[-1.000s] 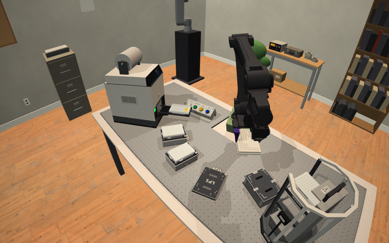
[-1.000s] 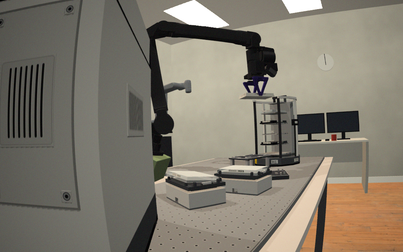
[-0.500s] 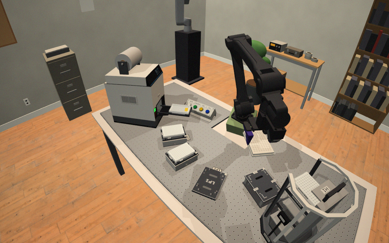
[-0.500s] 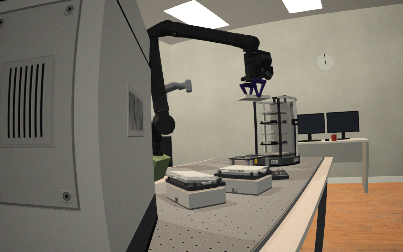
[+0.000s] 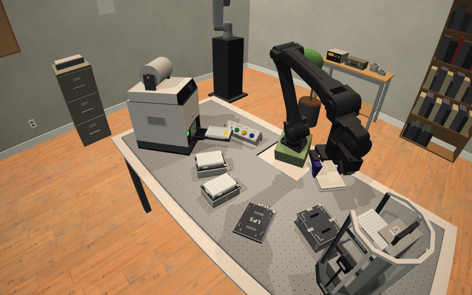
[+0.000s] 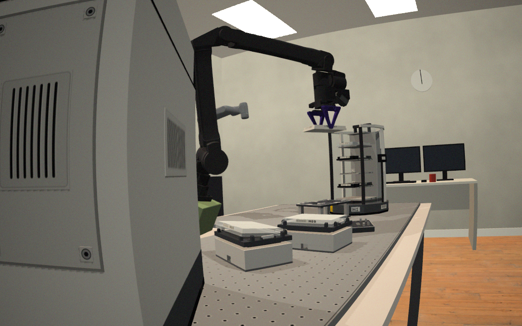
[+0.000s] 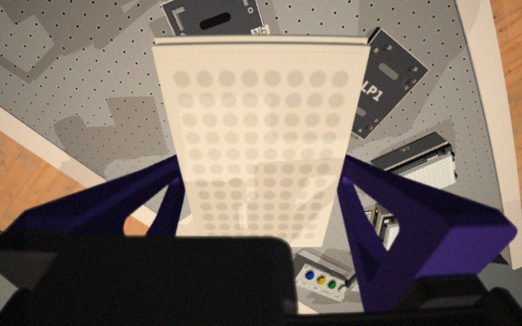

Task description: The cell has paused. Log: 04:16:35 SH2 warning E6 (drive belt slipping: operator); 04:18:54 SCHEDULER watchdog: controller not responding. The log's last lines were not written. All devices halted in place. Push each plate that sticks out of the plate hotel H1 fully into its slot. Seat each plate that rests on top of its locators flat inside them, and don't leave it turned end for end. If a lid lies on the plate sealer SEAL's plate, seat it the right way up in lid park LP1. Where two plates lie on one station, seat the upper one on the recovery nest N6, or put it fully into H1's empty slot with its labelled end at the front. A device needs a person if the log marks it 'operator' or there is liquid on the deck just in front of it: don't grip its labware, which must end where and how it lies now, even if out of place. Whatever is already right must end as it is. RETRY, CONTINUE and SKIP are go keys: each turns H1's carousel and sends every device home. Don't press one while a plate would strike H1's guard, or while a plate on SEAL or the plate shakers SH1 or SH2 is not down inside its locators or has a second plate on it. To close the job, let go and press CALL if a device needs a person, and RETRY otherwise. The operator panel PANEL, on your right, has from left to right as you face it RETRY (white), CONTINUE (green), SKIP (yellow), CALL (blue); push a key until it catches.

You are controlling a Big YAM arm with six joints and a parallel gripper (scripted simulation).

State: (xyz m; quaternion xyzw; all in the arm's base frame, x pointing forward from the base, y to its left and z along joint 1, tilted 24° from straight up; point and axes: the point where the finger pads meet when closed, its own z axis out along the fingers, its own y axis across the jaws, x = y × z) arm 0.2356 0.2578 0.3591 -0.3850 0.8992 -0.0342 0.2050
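Observation:
My gripper is shut on a white well plate, gripping its long sides and holding it level high above the deck. It hangs between the arm's green base and the plate hotel H1. The recovery nest N6 and lid park LP1 lie bare below. Another white plate shows in H1's top slot.
The sealer SEAL has a plate on its tray. Two shakers each carry a plate. The operator panel sits beside SEAL. H1's guard ring stands at the near corner.

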